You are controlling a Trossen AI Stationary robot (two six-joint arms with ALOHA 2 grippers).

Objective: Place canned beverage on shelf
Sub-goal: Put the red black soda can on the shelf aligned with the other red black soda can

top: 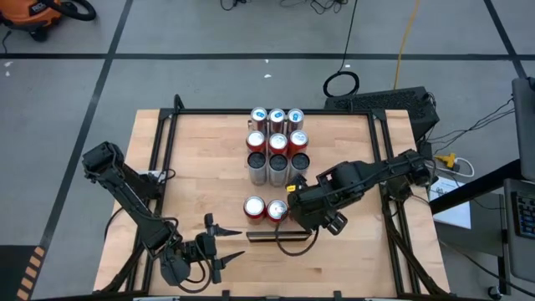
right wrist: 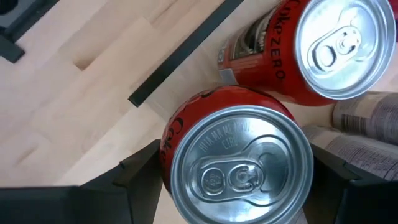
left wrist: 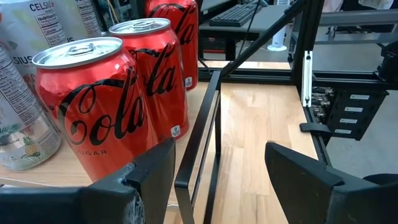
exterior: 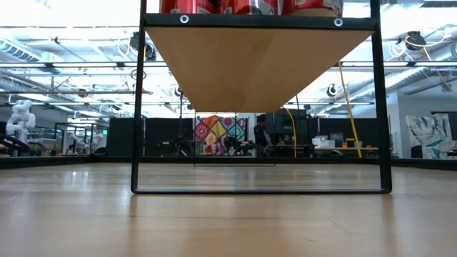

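The shelf [exterior: 257, 64] is a pale wood panel raised on a black frame above the table; its top, full of cans, shows in the high view [top: 266, 192]. My right gripper [top: 284, 211] points steeply down over the shelf's near part, shut on a red can [right wrist: 239, 180]. A second red can [top: 253, 207] stands upright on the shelf just to the left. My left gripper [top: 234, 242] waits off the shelf's near left corner, nearly level. It is open [left wrist: 217, 168], with the black frame bar [left wrist: 199, 143] showing between its fingers. My right gripper has the red can's side wall [right wrist: 166, 155] between its two fingers [right wrist: 137, 180], one on each opposite side just under the rim. The fingers come from above, pointing steeply down. The can stays upright, top up; its base is hidden, so whether it stands on the shelf I cannot tell.
Several cans, red [top: 277, 142] and silver-white [top: 257, 171], stand in rows on the shelf's far part. A Coke Zero can [right wrist: 336, 50] and white cans [right wrist: 364, 121] are close beside the held can. Bare tabletop [top: 201, 167] lies left of the shelf.
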